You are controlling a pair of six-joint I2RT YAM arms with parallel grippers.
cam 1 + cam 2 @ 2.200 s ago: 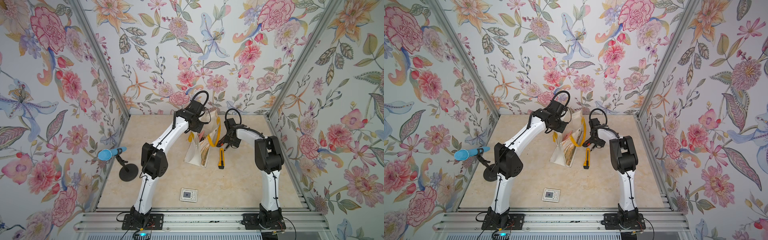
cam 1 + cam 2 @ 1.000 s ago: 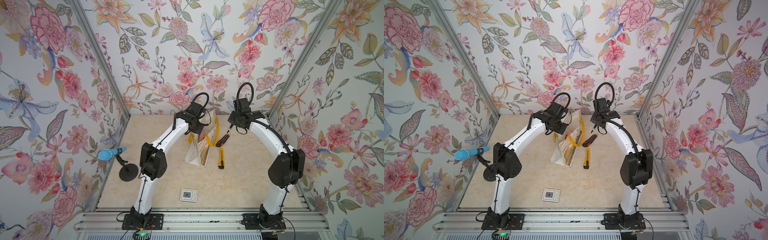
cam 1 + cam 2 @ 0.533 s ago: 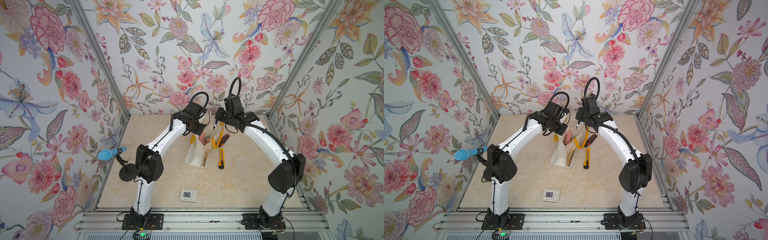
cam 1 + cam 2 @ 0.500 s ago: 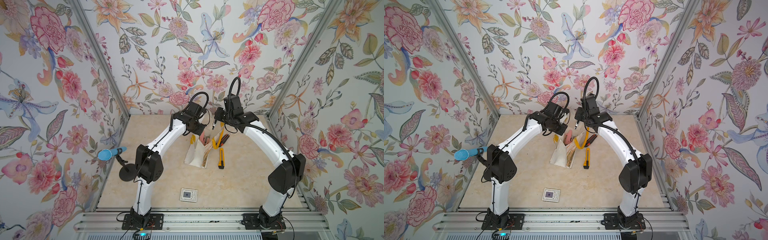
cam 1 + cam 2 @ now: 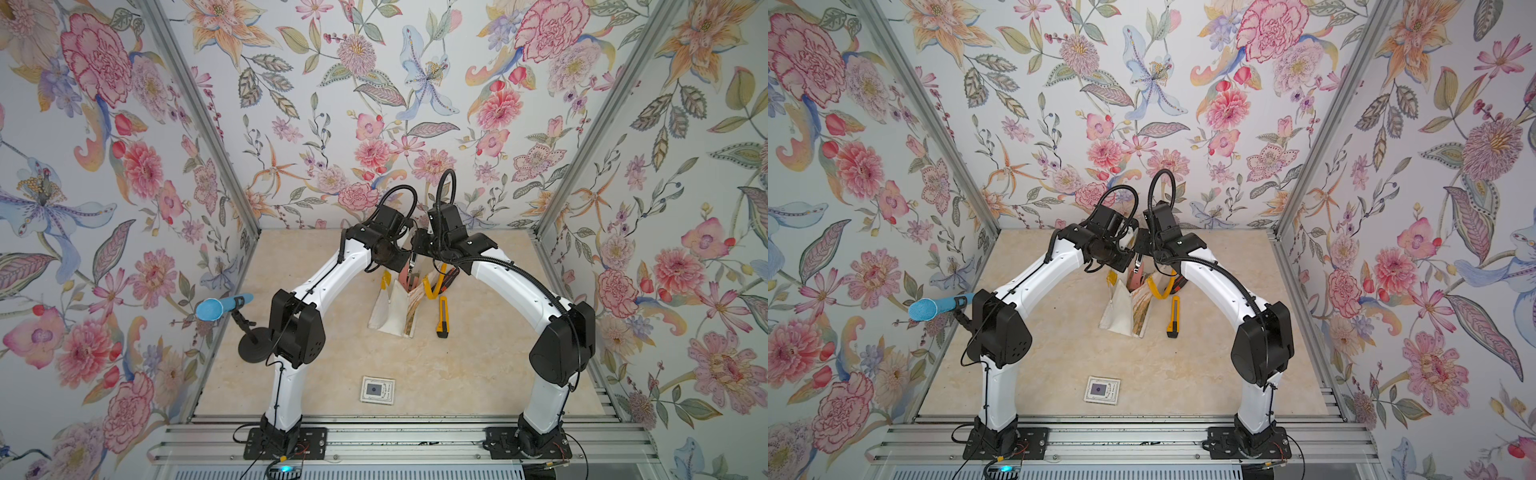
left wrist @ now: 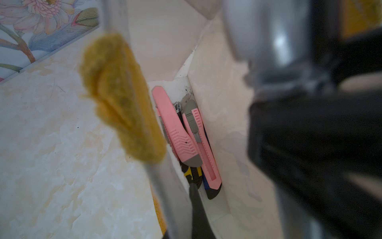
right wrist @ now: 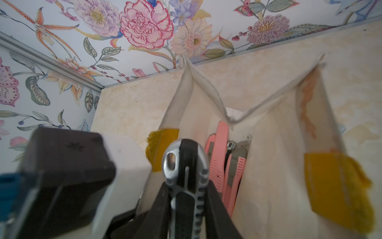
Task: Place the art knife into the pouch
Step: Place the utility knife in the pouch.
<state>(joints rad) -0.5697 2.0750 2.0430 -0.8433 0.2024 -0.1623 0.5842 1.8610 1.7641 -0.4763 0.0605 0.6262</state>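
The pouch (image 5: pixel 392 307) (image 5: pixel 1121 309) stands at the table's middle, off-white canvas with yellow handles (image 7: pixel 334 186), its mouth held open. My left gripper (image 6: pixel 184 217) is shut on the pouch's rim by a yellow handle (image 6: pixel 122 99). A black and silver art knife (image 7: pixel 186 165) hangs point-down over the open mouth (image 5: pixel 412 266), with my right gripper (image 7: pixel 186 207) shut on it. Several knives lie inside the pouch, two of them pink (image 6: pixel 177 128) (image 7: pixel 219 157).
A yellow knife (image 5: pixel 443 316) (image 5: pixel 1174 318) lies on the table right of the pouch, and a red and black one (image 5: pixel 451 278) behind it. A blue microphone on a black stand (image 5: pixel 224 307) stands at the left wall. A white card (image 5: pixel 377 390) lies near the front.
My right arm has lifted the black and silver knife from the table right of the pouch and swung left over the pouch's mouth. The left arm keeps its hold.
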